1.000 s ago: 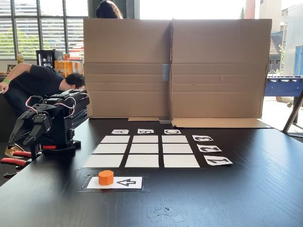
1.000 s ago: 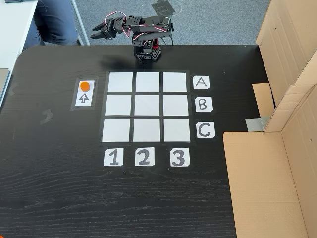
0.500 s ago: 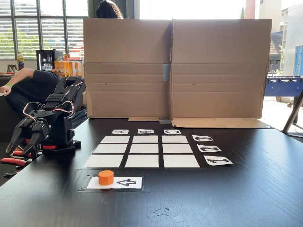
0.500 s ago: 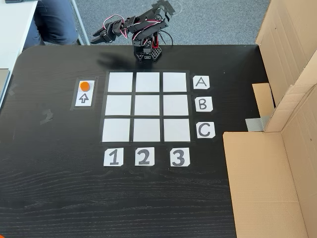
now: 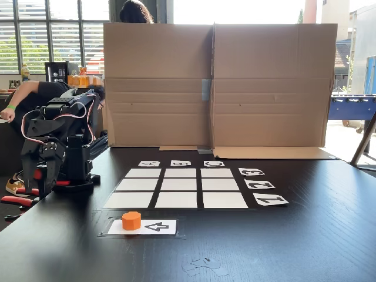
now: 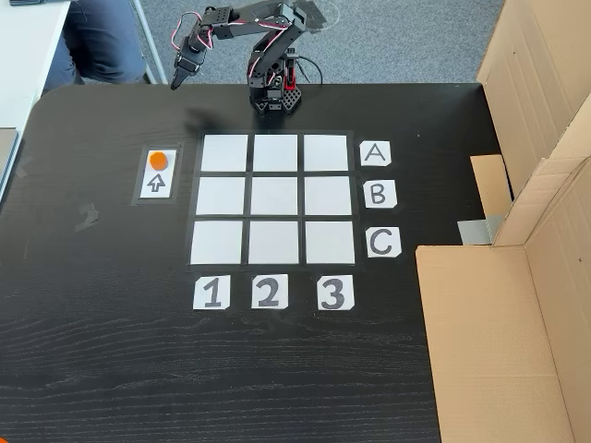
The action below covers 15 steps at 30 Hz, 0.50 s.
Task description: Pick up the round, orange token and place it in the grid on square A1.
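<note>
Clearly lettered grid (image 6: pixel 273 198): A–C, 1–3

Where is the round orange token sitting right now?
In both fixed views the orange token sits on the arrow card, just outside the grid beside square A1.

token (image 6: pixel 159 160) on arrow card (image 6: pixel 156 182), left of grid (image 6: pixel 273 199) overhead
</note>
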### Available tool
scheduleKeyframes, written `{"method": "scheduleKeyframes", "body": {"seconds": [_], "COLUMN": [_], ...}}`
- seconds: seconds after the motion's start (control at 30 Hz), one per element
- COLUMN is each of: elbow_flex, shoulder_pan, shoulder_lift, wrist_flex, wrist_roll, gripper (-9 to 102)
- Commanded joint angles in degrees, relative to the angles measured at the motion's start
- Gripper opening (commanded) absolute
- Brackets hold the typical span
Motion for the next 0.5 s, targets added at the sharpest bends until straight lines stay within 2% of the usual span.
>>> {"method": "scheduleKeyframes", "body": {"seconds": [0.0, 0.3, 0.47], "elbow_flex": [-8.17, -21.09, -26.63], "shoulder_pan": [-3.52, -14.24, -20.04], "shoulder_lift": [-3.78, -16.17, -21.62], "wrist_flex": [4.48, 8.53, 9.67], "wrist_roll": [3.16, 11.51, 15.38], "gripper": [20, 26, 35]}}
